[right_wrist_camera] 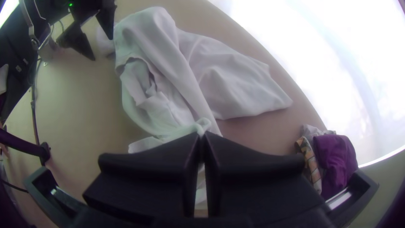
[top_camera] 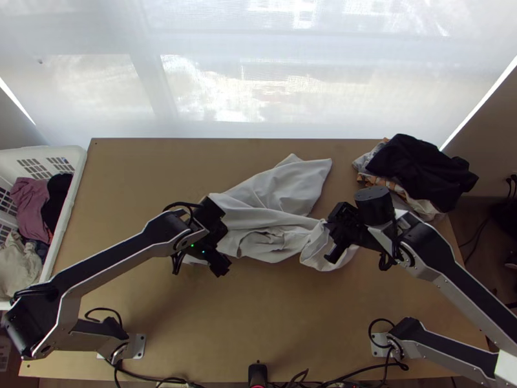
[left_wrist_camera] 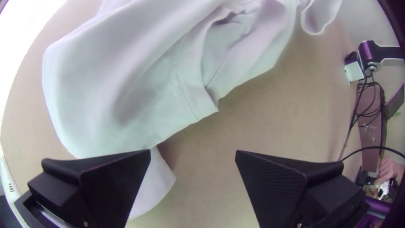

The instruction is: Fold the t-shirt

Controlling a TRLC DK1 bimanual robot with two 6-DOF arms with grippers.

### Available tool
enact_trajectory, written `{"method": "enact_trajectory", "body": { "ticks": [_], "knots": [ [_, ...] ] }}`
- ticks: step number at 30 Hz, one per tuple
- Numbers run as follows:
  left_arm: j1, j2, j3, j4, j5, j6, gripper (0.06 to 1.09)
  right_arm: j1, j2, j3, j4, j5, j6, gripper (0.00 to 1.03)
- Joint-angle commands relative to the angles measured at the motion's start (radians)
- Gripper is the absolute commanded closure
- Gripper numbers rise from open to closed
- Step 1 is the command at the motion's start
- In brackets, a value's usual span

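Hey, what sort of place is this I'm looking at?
Probably a robot workspace for laundry folding: two arms stand at a wooden table, a rumpled white garment lies on it, and a basket holds other clothes.

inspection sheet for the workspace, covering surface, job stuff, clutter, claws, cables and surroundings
surface: light wooden table, no spill seen
job's things: white t-shirt, crumpled mid-table, one part lying flatter toward the far edge, not folded
clutter: pile of dark and patterned clothes at the far right corner; white basket of clothes at the left edge
left claw: open, nothing between its fingers
right claw: closed on a bunched part of the t-shirt
cables: black cables along the near edge
surroundings: bright sheer screen beyond the far edge
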Motion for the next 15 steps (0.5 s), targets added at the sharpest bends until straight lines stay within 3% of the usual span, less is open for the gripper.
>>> {"method": "enact_trajectory", "body": {
  "ticks": [1,8,10,12,15],
  "knots": [
    [-0.053,0.081,-0.022,0.129,-0.184,0.054,0.11,-0.033,-0.046,0.014,-0.042,0.003,0.010,1.00],
    [-0.102,0.154,-0.028,0.209,-0.279,0.093,0.11,-0.056,-0.079,0.013,-0.075,0.007,0.015,1.00],
    [-0.108,0.164,-0.027,0.217,-0.282,0.096,0.21,-0.062,-0.085,0.013,-0.078,0.007,0.015,1.00],
    [-0.108,0.168,-0.033,0.230,-0.285,0.096,0.39,-0.067,-0.088,0.011,-0.082,0.007,0.015,1.00],
    [-0.098,0.170,-0.034,0.260,-0.288,0.137,0.84,-0.073,-0.094,0.010,-0.083,0.007,0.015,1.00]
  ]
}}
